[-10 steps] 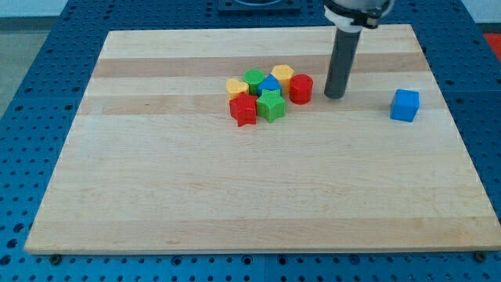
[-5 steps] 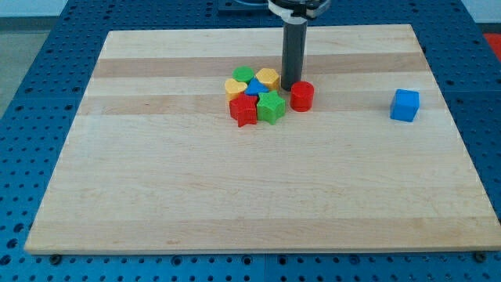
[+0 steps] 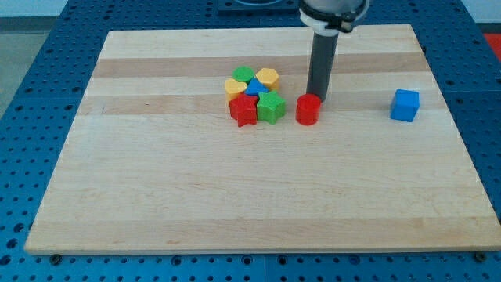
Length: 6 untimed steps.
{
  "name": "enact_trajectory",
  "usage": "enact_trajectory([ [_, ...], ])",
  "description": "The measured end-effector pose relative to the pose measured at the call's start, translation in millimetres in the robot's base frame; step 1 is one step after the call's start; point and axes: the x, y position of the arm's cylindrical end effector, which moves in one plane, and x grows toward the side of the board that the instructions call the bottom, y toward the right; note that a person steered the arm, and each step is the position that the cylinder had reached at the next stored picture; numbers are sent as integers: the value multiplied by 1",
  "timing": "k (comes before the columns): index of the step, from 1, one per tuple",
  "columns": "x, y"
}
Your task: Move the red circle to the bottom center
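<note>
right now we have my tip [image 3: 316, 96] planted just above the red circle [image 3: 308, 110], on its top side and seemingly touching it, so we judge the push toward the view's bottom to be the step in hand. we carry no jaws at all, only the rod, so nothing is spread or pinching. the red circle sits in the upper middle of the bench [image 3: 156, 204], a little to the view's right of centre, with a narrow gap between it and the green star [image 3: 272, 106]. that star belongs to a tight cluster with the red star [image 3: 243, 110], blue block [image 3: 252, 88], yellow heart [image 3: 235, 86], green block [image 3: 243, 74] and yellow hexagon [image 3: 268, 77]. the blue cube [image 3: 405, 105] stands well apart at the view's right. next we should drive straight down with a slight lean to the view's left, keeping the rod centred behind the circle so it does not slip sideways. below the circle the bench lies open to the bottom edge, where we must stop short.
</note>
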Motion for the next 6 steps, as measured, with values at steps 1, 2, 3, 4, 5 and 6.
enact_trajectory([
  [1,22,0],
  [2,44,0],
  [3,65,-11],
  [4,72,-36],
  [5,72,-55],
  [6,72,-73],
])
